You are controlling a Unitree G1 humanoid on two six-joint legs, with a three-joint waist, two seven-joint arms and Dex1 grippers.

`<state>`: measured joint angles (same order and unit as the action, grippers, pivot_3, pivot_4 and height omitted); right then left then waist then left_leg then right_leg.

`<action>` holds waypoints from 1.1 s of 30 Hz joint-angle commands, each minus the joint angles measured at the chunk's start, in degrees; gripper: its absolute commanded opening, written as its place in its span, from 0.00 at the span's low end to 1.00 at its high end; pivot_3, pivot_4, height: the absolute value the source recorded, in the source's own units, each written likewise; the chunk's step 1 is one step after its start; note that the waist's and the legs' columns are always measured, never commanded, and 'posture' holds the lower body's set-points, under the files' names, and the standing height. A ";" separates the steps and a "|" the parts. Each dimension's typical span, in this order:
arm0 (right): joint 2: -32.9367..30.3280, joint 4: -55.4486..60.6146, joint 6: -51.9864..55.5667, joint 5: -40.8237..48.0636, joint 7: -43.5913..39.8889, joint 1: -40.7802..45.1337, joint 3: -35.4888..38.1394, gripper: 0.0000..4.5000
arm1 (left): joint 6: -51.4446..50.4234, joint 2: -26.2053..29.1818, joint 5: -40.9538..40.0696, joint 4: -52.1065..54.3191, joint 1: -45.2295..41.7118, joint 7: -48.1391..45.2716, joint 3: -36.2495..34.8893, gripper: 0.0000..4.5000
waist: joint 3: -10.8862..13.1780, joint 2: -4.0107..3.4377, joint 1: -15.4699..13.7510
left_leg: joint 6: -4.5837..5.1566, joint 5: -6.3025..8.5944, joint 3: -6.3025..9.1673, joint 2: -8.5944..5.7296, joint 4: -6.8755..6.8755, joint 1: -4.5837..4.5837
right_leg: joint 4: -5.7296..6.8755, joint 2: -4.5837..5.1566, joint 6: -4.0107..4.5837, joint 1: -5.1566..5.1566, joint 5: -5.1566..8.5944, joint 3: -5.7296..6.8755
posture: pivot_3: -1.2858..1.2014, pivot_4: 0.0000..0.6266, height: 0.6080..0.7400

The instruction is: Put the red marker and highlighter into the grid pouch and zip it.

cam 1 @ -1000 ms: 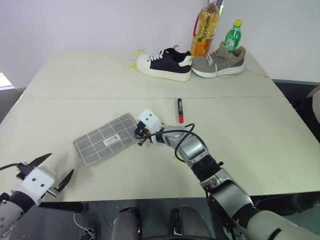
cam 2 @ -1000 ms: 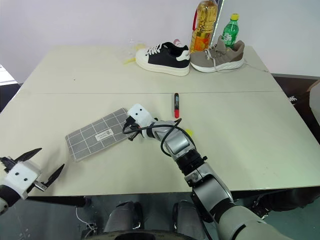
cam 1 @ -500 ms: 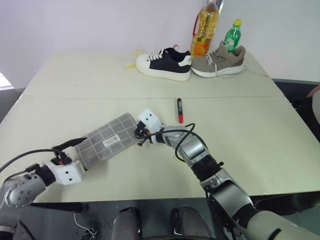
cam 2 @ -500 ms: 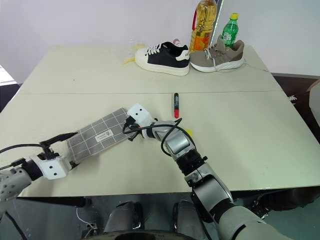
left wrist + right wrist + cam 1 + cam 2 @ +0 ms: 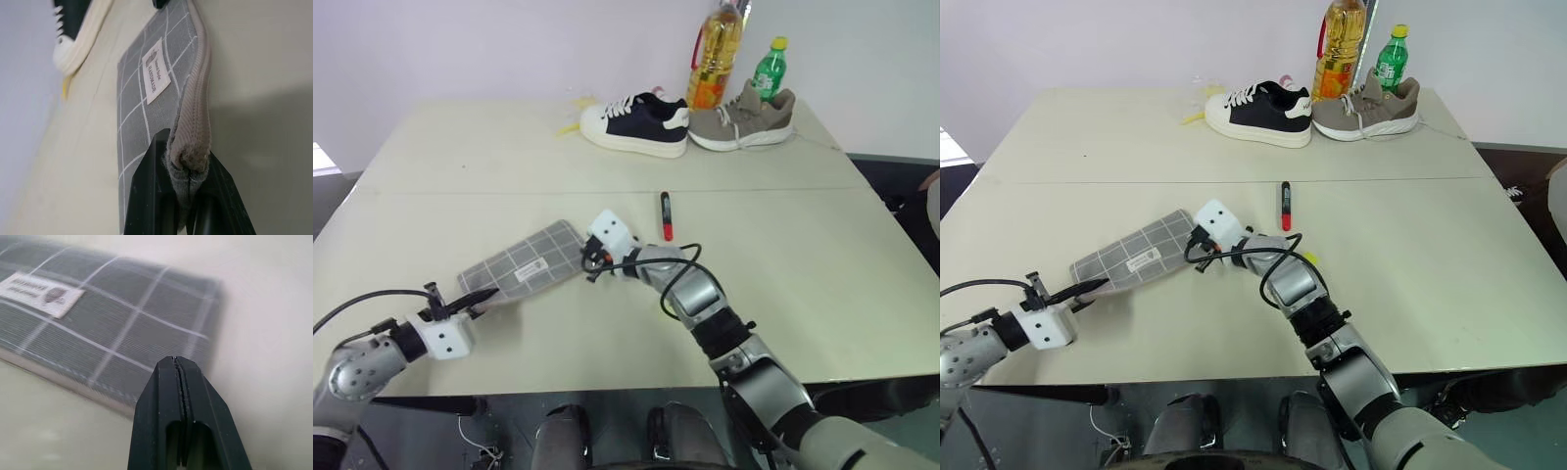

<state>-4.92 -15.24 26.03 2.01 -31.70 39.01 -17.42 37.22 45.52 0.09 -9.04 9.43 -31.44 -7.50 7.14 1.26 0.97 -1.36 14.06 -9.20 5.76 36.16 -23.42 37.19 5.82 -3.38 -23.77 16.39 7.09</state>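
The grid pouch (image 5: pixel 524 266) is at mid-table, its near-left end tilted up, grey with white lines and a small white label (image 5: pixel 155 71). My left gripper (image 5: pixel 478 296) is shut on the pouch's near-left end, and its black fingers (image 5: pixel 146 196) pinch the ribbed edge. At the pouch's right end, my right gripper (image 5: pixel 589 263) is shut, its tips (image 5: pixel 175 363) over the fabric with nothing visible between them. The red marker (image 5: pixel 666 215) lies on the table just right of that gripper. A yellow bit of the highlighter (image 5: pixel 1309 258) peeks out behind my right forearm.
At the table's far edge stand a black-and-white sneaker (image 5: pixel 636 124), a grey sneaker (image 5: pixel 744 122), an oil bottle (image 5: pixel 716 59) and a green bottle (image 5: pixel 769 70). A seam (image 5: pixel 460 191) crosses the tabletop behind the pouch.
My left gripper came in from the table's front-left corner to the pouch's near end and shut on it. The right gripper rose slightly at the pouch's other end.
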 commanded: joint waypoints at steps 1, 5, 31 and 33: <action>-3.93 5.94 -2.31 3.71 -4.99 2.31 4.64 0.13 | -12.90 -1.56 -7.76 11.67 1.12 -0.39 -1.02 0.00 | 0.00 0.00 0.12 | 0.00 0.00 0.01 0.00 0.00 0.01 | -0.01 -0.02 0.00 0.13 0.00 0.00 | 0.52 0.24 0.74; -12.94 7.67 -3.34 5.21 -11.35 3.36 8.35 0.54 | -25.55 -6.52 -10.77 22.23 2.28 2.32 0.47 0.00 | 0.02 -0.04 0.23 | 0.00 0.00 -0.01 -0.01 -0.03 0.04 | -0.02 -0.05 -0.01 0.23 0.00 -0.01 | 0.52 0.24 0.74; -9.59 6.65 8.80 7.90 -7.67 3.38 8.44 0.00 | -36.15 -16.63 -8.87 30.00 -0.38 3.55 3.24 0.00 | 0.03 -0.06 1.20 | 0.00 -0.01 0.05 -0.01 -0.02 0.13 | -0.05 -0.21 0.03 0.34 0.01 -0.02 | 0.52 0.24 0.74; -9.62 7.55 9.18 7.74 -7.61 3.37 7.97 0.00 | -36.41 -16.84 -8.64 30.11 -0.59 3.64 3.63 0.00 | 0.03 -0.07 1.22 | 0.00 -0.01 0.05 -0.01 -0.03 0.13 | -0.04 -0.21 0.03 0.33 0.01 -0.02 | 0.52 0.24 0.74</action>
<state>-14.72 -10.86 35.11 9.25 -39.54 40.97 -9.69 0.39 28.89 -8.96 19.36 9.27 -27.71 -3.90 7.17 1.19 2.20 -1.36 14.05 -9.14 5.75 36.13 -23.29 37.15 5.61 -3.35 -23.43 16.40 7.07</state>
